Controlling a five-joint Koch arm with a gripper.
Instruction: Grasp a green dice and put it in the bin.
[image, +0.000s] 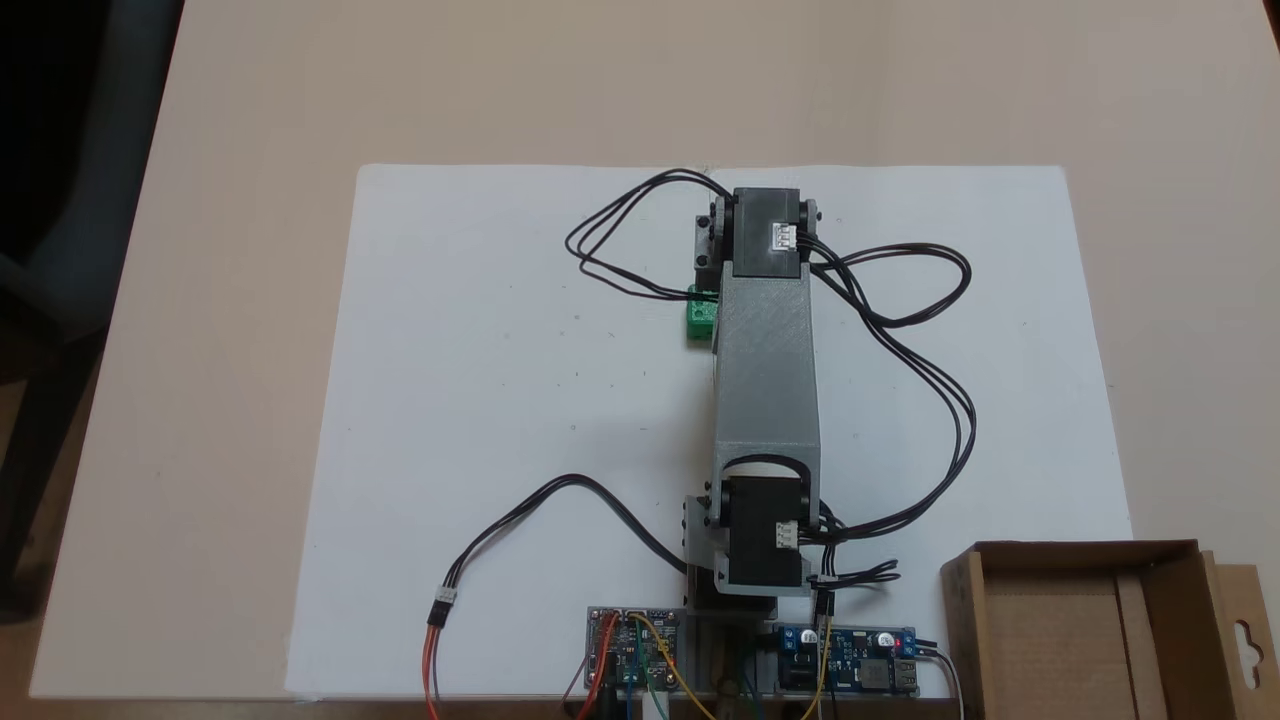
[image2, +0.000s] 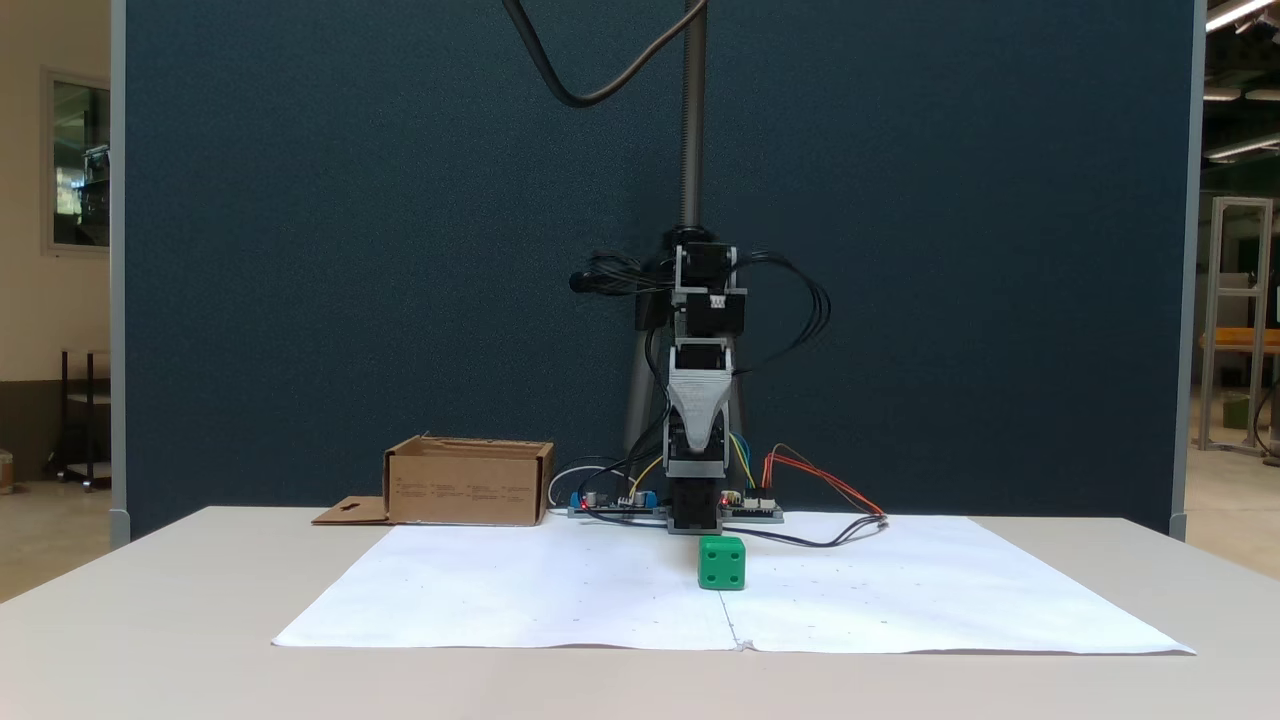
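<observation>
Fixed view from above: the green dice (image: 703, 316) sits mid-sheet on the white paper (image: 480, 420), half tucked under the arm (image: 767, 370); the bin (image: 1080, 625) waits at the table's near right corner. Fixed view from the front: the hand (image2: 694, 440) hangs well above the dice (image2: 722, 562), can't tell if it's wide or narrow. Still pre-grasp I'd say; next it needs to drop down over the cube.

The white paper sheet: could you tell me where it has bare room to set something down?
The white paper sheet is mostly bare across its half left of the arm in the top-down fixed view. Right of the arm, black cables loop over it. The green dice sits against the arm, and the near edge is crowded by circuit boards and the bin.
</observation>
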